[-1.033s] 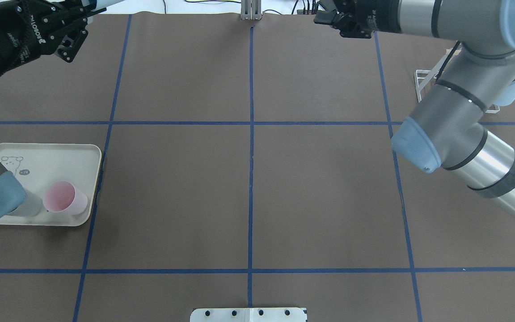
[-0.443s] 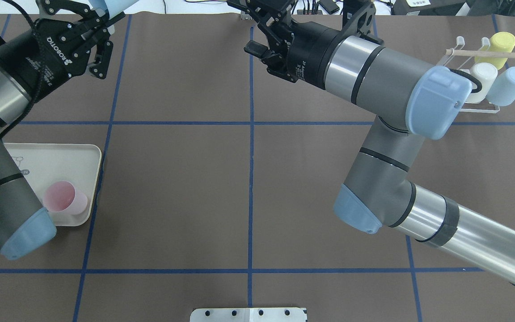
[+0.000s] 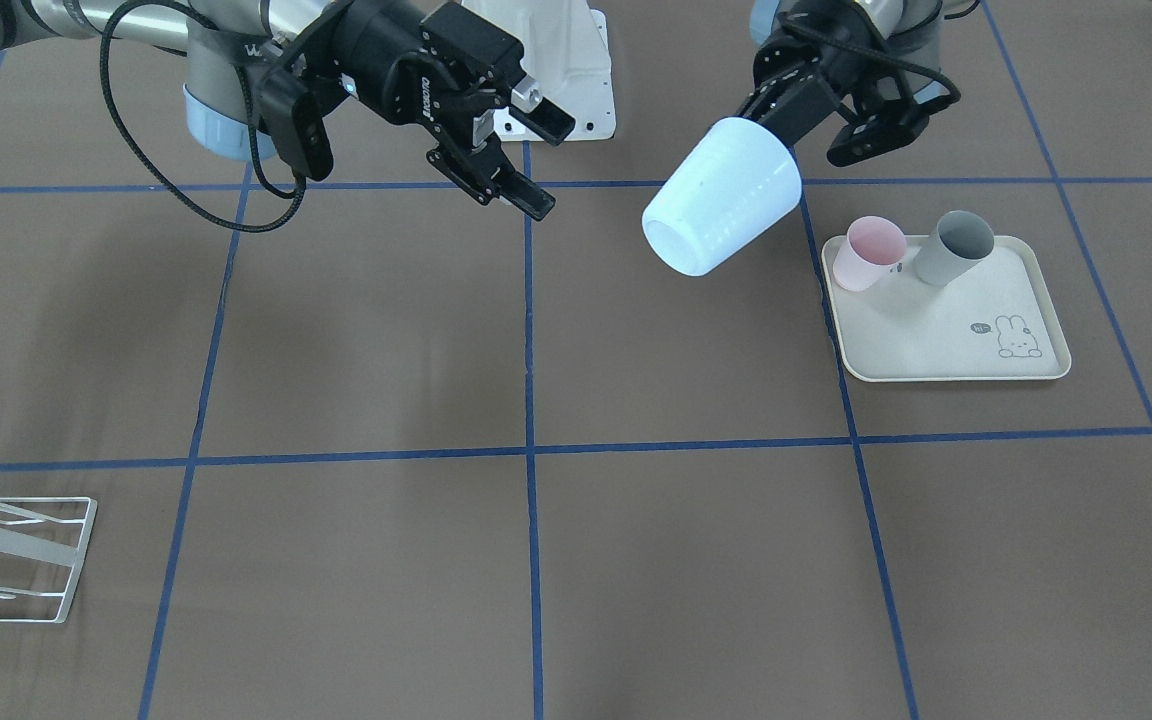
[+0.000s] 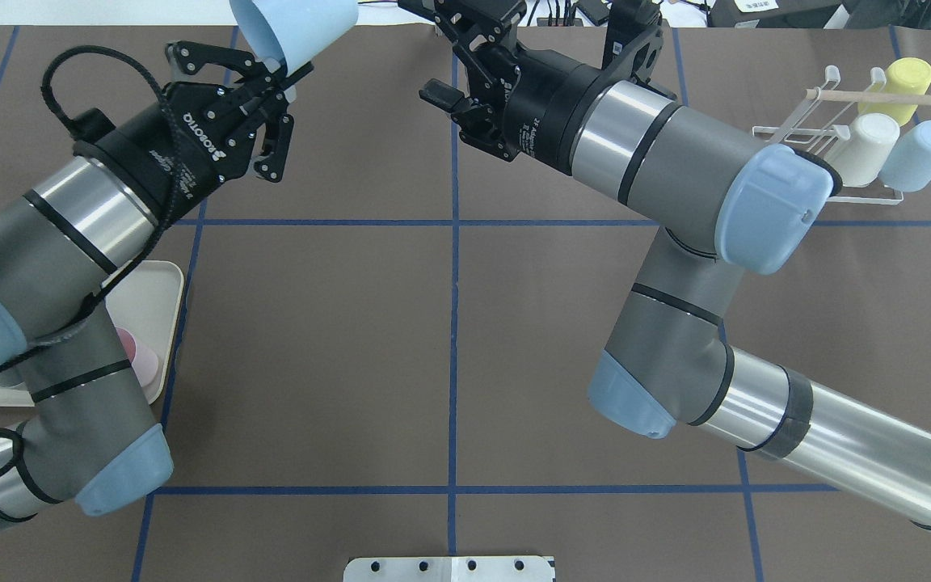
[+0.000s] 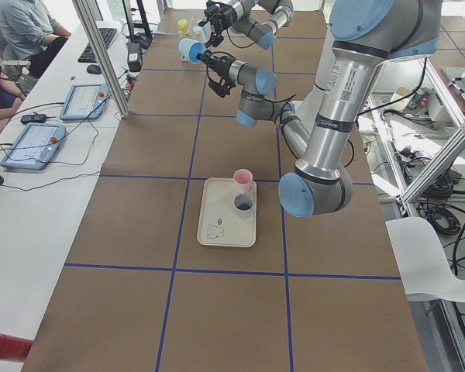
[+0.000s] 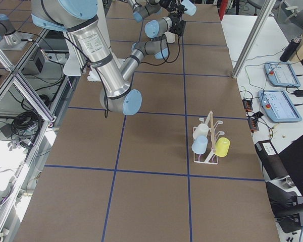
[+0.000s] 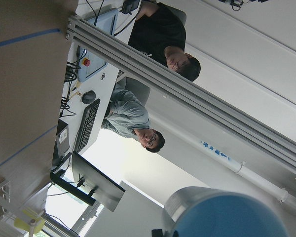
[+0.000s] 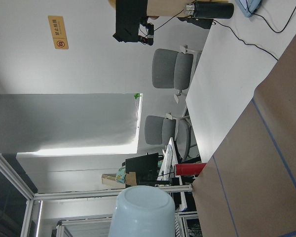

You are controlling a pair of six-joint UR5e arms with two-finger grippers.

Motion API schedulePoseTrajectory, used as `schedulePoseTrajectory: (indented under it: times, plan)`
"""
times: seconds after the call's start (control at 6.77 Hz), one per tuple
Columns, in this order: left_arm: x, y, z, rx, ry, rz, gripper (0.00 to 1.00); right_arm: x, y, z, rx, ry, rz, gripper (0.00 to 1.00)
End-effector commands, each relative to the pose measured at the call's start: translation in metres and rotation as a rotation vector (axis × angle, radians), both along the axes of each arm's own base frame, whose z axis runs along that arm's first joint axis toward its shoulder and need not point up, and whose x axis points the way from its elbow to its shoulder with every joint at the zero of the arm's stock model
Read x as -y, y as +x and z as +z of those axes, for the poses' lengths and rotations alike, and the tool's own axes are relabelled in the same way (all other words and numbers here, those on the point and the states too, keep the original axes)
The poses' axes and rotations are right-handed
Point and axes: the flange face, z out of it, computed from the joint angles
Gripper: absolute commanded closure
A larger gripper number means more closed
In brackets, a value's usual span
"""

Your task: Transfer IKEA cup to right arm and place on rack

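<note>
Left gripper (image 4: 284, 81) is clamped on the wide end of the light-blue IKEA cup (image 3: 721, 200). I have that cup up in the air over the brown mat (image 3: 356, 330), tilted, with its narrow end pointing away from the claw. It sits on my left of the centre tape line.

Right gripper (image 3: 544, 162) is across that line from it, also raised. Its jaws are spread wide with nothing between them, and there is a clear gap to the cup, no contact. On the right wrist feed I see the cup's round end low in the picture.

The rack (image 4: 817, 137) stands at the right end of the table, well apart from both claws. It carries a yellow cup (image 4: 906, 77), a white cup (image 4: 869, 145) and a pale-blue racked cup (image 4: 926, 153) under the wooden dowel (image 4: 886, 99).

Over on my left, the rabbit-print tray (image 3: 946, 340) holds a pink cup (image 3: 868, 250) and a grey cup (image 3: 954, 248). They stand side by side along the tray's robot-side edge.
</note>
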Motion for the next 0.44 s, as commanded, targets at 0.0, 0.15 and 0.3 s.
schedulePoseTrajectory:
  times: [0.0,0.15,0.3]
  plan:
    - [-0.021,0.029,-0.019,-0.029,0.005,0.034,1.0,-0.006,-0.01,0.003,0.025,-0.001,-0.005,0.0]
    - [-0.029,0.037,-0.019,-0.025,0.009,0.052,1.0,-0.005,-0.014,0.008,0.026,-0.001,-0.006,0.0]
    - [-0.037,0.046,-0.026,-0.006,0.033,0.06,1.0,-0.005,-0.014,0.007,0.029,0.001,-0.006,0.0]
